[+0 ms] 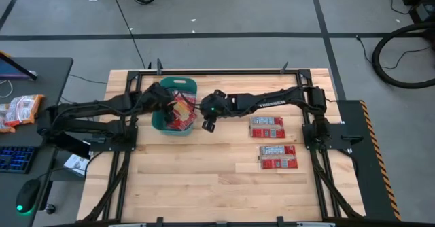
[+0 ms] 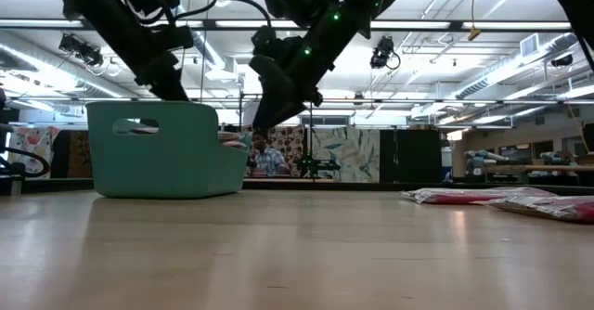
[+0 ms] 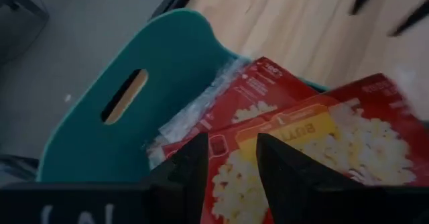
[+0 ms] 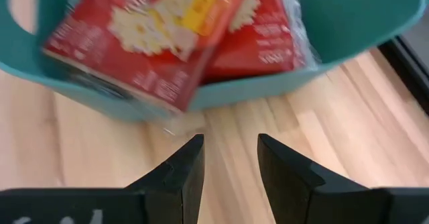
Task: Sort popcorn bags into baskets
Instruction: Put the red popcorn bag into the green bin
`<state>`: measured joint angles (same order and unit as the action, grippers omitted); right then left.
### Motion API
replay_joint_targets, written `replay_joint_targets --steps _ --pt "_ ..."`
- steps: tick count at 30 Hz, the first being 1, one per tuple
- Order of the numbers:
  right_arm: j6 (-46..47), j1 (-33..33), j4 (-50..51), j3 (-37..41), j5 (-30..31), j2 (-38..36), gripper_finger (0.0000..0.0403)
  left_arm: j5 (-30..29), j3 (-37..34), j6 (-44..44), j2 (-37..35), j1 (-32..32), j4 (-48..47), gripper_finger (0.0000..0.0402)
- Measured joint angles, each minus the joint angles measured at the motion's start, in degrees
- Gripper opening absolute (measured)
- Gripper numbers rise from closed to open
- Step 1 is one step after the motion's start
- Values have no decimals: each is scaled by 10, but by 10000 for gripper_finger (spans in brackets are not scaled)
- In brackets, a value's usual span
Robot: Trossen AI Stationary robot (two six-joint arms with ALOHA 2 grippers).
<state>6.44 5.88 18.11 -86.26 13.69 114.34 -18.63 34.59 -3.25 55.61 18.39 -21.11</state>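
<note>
While my left tool (image 3: 228,163) hangs open over the bin (image 1: 178,88) near the table's far edge, my empty right tool (image 4: 228,160) should fetch another bag (image 1: 266,121).

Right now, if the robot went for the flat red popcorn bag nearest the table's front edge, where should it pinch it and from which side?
Probably by one long edge, from straight above. That popcorn bag lies flat on the table, apart from the other loose bag, so its sides are clear. The low view shows it too thin to grab side-on. The open right gripper, beside the teal basket, looks nearest.
</note>
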Motion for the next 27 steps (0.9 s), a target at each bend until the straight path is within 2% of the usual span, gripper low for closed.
replay_joint_targets --steps 6,9,11,14,19,23,27 --pt "-33 11 29 0 -7 0 144 39 72 53 -1 0 -173 132" --pt "-58 11 10 0 3 0 144 79 75 79 -1 1 -195 132" --pt "-75 11 -12 0 1 1 144 104 69 85 -1 2 -195 132" --pt "-102 11 -36 -1 -4 20 144 109 56 87 13 2 -192 132" --pt "-112 -2 -60 0 14 38 144 64 42 76 42 2 -172 132" --pt "-109 -8 -91 -1 6 46 144 29 39 37 70 3 -117 132" --pt "-105 -18 -107 -1 2 47 144 19 39 -11 94 10 -52 132"
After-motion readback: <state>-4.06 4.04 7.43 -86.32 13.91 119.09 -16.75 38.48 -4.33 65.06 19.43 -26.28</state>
